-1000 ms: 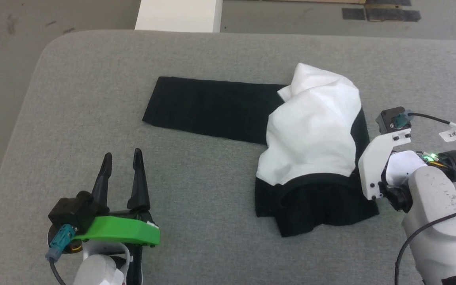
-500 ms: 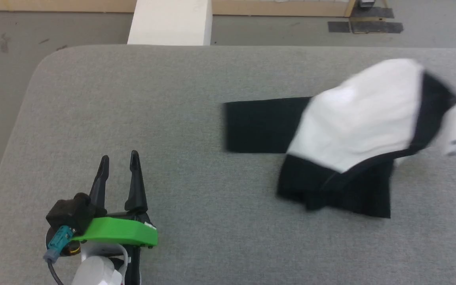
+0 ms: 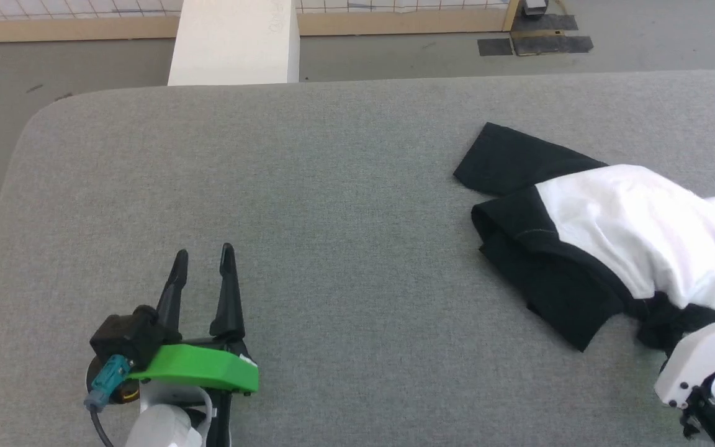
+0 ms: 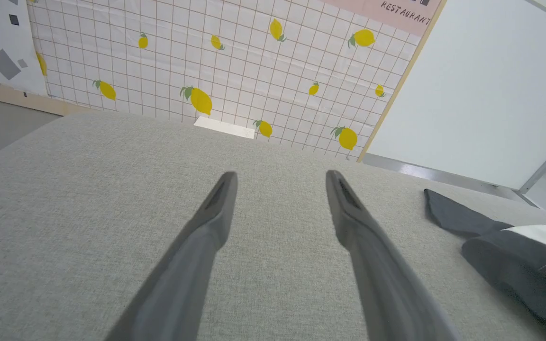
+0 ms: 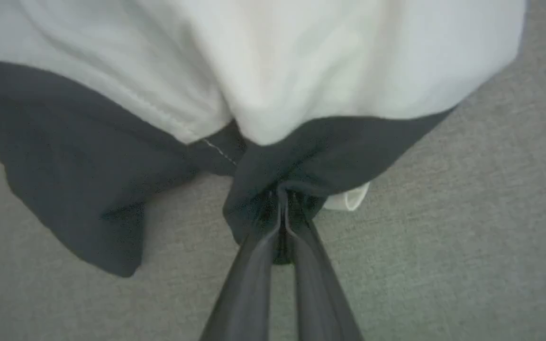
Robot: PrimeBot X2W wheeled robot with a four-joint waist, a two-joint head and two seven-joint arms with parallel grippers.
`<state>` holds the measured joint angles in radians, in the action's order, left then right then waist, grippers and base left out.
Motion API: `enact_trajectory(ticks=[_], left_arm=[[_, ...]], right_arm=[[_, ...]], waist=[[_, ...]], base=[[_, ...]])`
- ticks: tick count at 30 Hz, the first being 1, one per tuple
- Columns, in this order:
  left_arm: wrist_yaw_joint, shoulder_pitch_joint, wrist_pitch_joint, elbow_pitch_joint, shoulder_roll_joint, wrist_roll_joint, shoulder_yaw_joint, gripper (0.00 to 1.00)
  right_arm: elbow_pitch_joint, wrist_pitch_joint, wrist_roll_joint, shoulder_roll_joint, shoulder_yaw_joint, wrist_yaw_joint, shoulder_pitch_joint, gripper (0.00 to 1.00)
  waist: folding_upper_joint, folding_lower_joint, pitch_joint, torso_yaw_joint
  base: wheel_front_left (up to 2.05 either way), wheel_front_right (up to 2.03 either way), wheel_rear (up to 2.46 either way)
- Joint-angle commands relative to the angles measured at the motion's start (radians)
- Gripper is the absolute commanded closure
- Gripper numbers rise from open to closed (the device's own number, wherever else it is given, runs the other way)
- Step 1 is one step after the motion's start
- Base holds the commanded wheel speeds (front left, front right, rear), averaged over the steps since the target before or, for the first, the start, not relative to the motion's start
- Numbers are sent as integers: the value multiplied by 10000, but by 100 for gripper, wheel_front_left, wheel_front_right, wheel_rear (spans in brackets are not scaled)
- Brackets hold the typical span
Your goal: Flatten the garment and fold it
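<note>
Firstly, the work surface: a grey fabric-covered table (image 3: 332,186) w/ a rounded far-left corner. A white block (image 3: 233,43) stood on the floor at its far edge.

Re the garment (image 3: 630,230): it lay crumpled at the table's right side in the head view, not flat. The white body was bunched on top and ran off that view's right edge. 1 black sleeve (image 3: 512,158) stuck out toward the far left, flat on the table. More black cloth (image 3: 556,279) was folded under the white on the near side. The left wrist view caught the garment (image 4: 514,265) at its right edge, well apart from that arm.

Re the right gripper (image 5: 282,199): its 2 fingers were pressed together w/ no gap seen, pinching a bunched fold of black cloth at the near edge of the garment (image 5: 273,61). A small white hem piece (image 5: 349,201) showed just beside the pinch. In the head view the arm's white wrist mount (image 3: 699,366) sat at lower right, next to the garment's near black part; the tips were hidden there.

Re the left gripper (image 3: 204,251): it sat at lower left in the head view, fingers fully spread, holding nothing, over bare table. The left wrist view showed the left gripper (image 4: 280,175) w/ a wide gap and grey table between the fingers. A lemon-print tiled wall (image 4: 235,61) stood behind.
</note>
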<state>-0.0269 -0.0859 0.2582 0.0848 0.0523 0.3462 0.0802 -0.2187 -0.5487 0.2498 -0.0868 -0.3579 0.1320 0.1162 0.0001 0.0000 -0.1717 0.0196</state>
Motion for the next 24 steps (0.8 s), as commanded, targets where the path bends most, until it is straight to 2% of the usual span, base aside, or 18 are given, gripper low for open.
enact_trajectory(ticks=[1,7,12,18,24], left_arm=[[-65,-56,36,34,-20,29,21,0],[-76,-110,36,158,-20,95,140,0],[-1,-9,36,131,-20,451,149,0],[-24,-295,36,168,-20,1067,533,0],[3,-1043,36,239,-20,964,887,0]], right_arm=[[316,431,94,48,-96,-13,31,0],[1240,2912,-85,331,-1256,-13,183,0],[1283,4176,476,360,-1473,-13,43,0],[1071,5166,612,363,-808,-13,-79,0],[952,4373,-83,364,1199,-13,36,0]], waist=[[-1,0,-7,13],[-1,0,171,-82],[-1,0,272,-130],[-1,0,271,104],[-1,0,163,566]], base=[[0,0,0],[0,0,0],[0,0,0],[0,0,0],[0,0,0]])
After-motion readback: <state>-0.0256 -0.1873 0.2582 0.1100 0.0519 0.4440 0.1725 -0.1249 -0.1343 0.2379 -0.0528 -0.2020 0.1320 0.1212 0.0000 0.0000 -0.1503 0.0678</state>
